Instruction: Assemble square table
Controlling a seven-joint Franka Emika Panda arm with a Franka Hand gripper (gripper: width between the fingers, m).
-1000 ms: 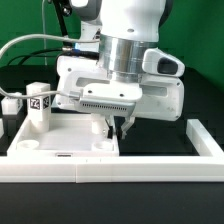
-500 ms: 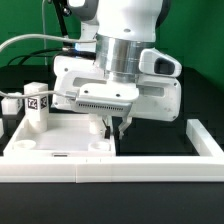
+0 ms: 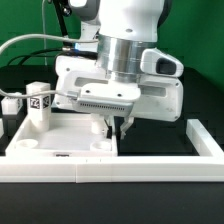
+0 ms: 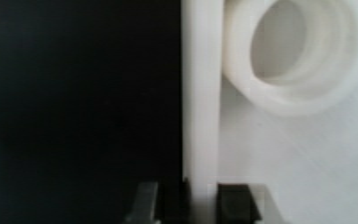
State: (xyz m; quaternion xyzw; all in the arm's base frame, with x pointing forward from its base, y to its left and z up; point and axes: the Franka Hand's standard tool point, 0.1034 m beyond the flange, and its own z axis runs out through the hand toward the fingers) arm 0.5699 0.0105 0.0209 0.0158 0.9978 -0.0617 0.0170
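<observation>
- The hand [image 4: 197, 200] is clamped shut on the raised rim [image 4: 199, 90] of the tabletop [image 3: 55, 143]. In the wrist view the thin white wall runs straight between the 2 dark fingers [image 4: 240, 200], with no gap showing on either side.
- Just beside the gripped stretch of rim sits 1 round corner socket [image 4: 300, 60], so the grip is close to a corner.
- In the exterior view the hand [image 3: 118, 126] comes down on the tabletop's edge at the exterior view's right. The tabletop lies flat on the black table [image 3: 152, 140], behind the long white border wall [image 3: 110, 167], well left of its right-hand corner.
- Against the pictures from the last second, almost nothing has changed: hand, tabletop and wall sit in nearly the same places, and the grip has stayed shut.
- My reading is that this is a slide to the right, not a carry. The tabletop looks seated against the wall, which is where it needs to be before any more legs go in.
- 1 tagged leg [image 3: 38, 104] stands upright at the exterior view's left, by the far side of the tabletop. The tabletop's far-left socket holds this leg, so the assembly is at an early stage.
- The likely next step is to slide the tabletop right, towards the wall's corner.
</observation>
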